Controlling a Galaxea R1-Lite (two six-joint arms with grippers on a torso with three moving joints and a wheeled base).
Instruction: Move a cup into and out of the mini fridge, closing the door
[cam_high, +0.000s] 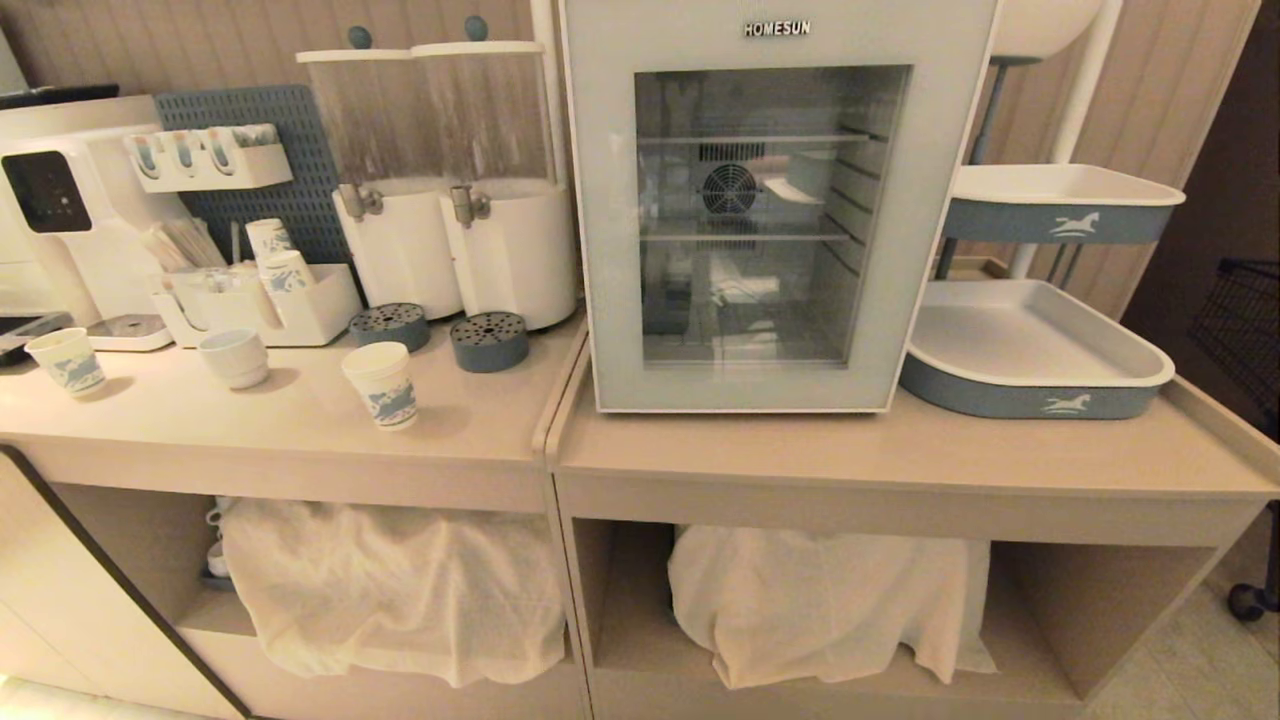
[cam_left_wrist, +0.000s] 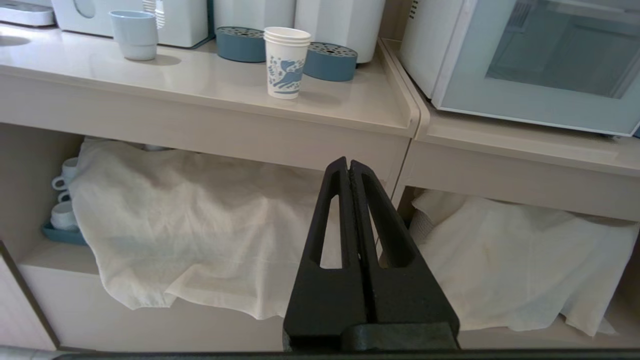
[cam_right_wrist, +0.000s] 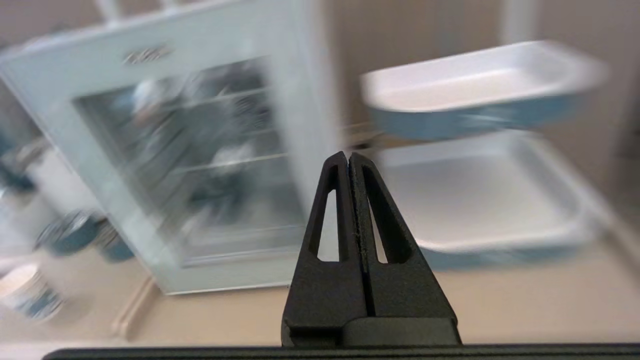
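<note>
Cup (cam_high: 381, 384) stands upright on the bench (cam_high: 470, 420), left of the mini fridge (cam_high: 770, 200), well apart from it. Door (cam_high: 600, 250) looks fully shut, fridge shelves bare. Left gripper (cam_left_wrist: 348, 165) low in front of the bench edge, fingers pressed together, holding nothing. Right gripper (cam_right_wrist: 348, 159) faces the fridge's right side by the trays (cam_right_wrist: 480, 200), fingers also together, empty. Risks: closed fingers could skid off the door edge without catching it; a swing toward the cup may tip it, light paper.

Two white drink dispensers (cam_high: 450, 190) stand at the tabletop (cam_high: 300, 420) back; a white ceramic mug (cam_high: 234, 357) sits nearby; stacked blue-and-white trays (cam_high: 1040, 360) far right.
</note>
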